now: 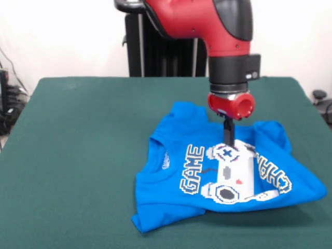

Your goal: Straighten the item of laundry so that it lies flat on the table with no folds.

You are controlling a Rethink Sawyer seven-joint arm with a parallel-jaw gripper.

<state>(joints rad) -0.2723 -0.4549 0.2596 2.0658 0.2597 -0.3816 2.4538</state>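
Arm (218,31) upright, gripper (229,141) down on shirt (171,192), fingers together, apparently pinching cloth. One shirt, creased, on table (78,155).

Pincer (229,139) stands on the rumpled blue T-shirt (218,176) on the green table (78,155).

The red and black arm hangs vertical, its tool (229,139) pointing down at a slight tilt

T-shirt (171,192) — bright blue, white-grey controller print | table (78,155) — dark green | arm (207,23) red-black
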